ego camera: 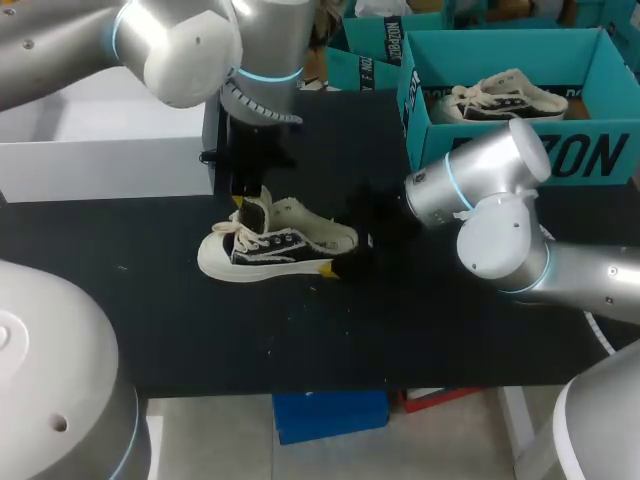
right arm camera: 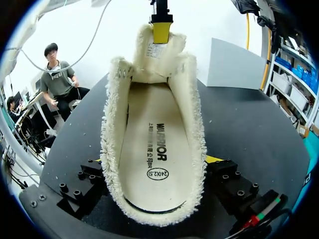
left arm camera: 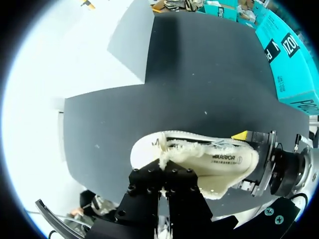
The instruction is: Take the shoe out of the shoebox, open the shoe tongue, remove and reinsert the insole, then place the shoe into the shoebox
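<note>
shoe: white low-top [ego camera: 285, 243] with dark side panels, lying on the black tabletop [ego camera: 300, 340], toe toward my left side, heel toward my right arm; outside the box.
left end effector: [ego camera: 250, 203] comes down from above onto the front of the shoe opening, pinched narrow on the tongue [right arm camera: 154, 50], which stands up away from the laces.
right end effector: [right arm camera: 157, 164] at the heel, one finger on each side of the fleece collar, both pressed against it, so it grips the shoe's rear end.
insole: [right arm camera: 157, 144] cream, printed, lying flat inside the shoe, seen through the wide opening in the right wrist view.
lining: fuzzy cream fleece all round the collar.
shoebox: teal [ego camera: 560, 155], lid off, on the far right of the tabletop, well apart from the held shoe.
second shoe: [ego camera: 510, 95] lies inside that box.
</note>
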Action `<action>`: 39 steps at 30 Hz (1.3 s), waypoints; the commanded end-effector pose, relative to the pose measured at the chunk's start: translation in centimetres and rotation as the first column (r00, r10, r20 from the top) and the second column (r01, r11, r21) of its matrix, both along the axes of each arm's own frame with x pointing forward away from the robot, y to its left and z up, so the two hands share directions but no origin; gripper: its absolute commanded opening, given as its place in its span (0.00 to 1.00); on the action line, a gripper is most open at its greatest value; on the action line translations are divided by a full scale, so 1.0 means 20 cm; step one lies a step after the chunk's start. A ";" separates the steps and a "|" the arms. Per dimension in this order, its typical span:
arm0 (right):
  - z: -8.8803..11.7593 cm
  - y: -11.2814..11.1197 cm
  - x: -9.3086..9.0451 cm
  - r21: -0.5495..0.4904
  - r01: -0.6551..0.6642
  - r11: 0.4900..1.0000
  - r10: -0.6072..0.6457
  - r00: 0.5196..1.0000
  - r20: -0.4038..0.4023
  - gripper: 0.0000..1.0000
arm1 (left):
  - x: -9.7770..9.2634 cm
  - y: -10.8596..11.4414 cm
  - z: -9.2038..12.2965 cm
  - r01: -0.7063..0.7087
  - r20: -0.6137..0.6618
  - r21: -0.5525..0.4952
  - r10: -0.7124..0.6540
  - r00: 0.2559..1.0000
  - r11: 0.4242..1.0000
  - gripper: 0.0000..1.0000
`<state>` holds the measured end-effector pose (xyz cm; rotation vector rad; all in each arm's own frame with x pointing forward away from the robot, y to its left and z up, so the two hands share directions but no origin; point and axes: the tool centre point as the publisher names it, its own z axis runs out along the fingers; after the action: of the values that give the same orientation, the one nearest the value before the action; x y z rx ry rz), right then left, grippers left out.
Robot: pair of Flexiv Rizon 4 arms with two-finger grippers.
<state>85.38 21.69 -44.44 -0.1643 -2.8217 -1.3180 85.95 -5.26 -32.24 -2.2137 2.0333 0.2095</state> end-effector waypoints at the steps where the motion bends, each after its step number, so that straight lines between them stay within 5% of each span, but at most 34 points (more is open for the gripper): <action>1: -0.01 0.01 0.00 -0.002 0.002 1.000 -0.002 1.000 0.000 0.00 | -0.03 0.08 0.00 0.007 0.028 -0.150 -0.003 1.000 0.989 0.00; 19: -0.01 0.01 0.00 -0.002 0.002 1.000 -0.002 1.000 0.000 0.00 | -0.08 0.16 -0.05 0.024 0.029 -0.232 -0.018 0.999 0.972 0.07; 21: -0.01 0.01 0.00 -0.002 0.002 1.000 -0.002 1.000 0.000 0.00 | -0.07 0.16 -0.06 0.021 0.023 -0.230 -0.016 1.000 0.973 0.15; 23: -0.01 0.01 0.00 -0.002 0.002 1.000 -0.002 1.000 0.000 0.00 | -0.07 0.16 -0.06 0.016 0.013 -0.225 -0.013 1.000 0.974 0.38; 25: -0.01 0.01 0.00 -0.002 0.002 1.000 -0.002 1.000 0.000 0.00 | -0.07 0.16 -0.07 0.012 0.001 -0.221 -0.013 1.000 0.975 1.00; 30: -0.01 0.01 0.00 -0.002 0.002 1.000 -0.002 1.000 0.000 0.00 | -0.04 0.16 0.01 0.040 -0.088 -0.281 -0.067 0.994 0.959 1.00; 39: -0.01 0.01 0.00 -0.002 0.002 1.000 -0.002 1.000 0.000 0.00 | 0.00 0.11 0.29 0.380 -0.203 -0.385 -0.479 0.854 0.841 1.00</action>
<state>85.36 21.73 -44.48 -0.1650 -2.8222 -1.3162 85.05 -2.72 -28.17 -2.1460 2.6169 0.0101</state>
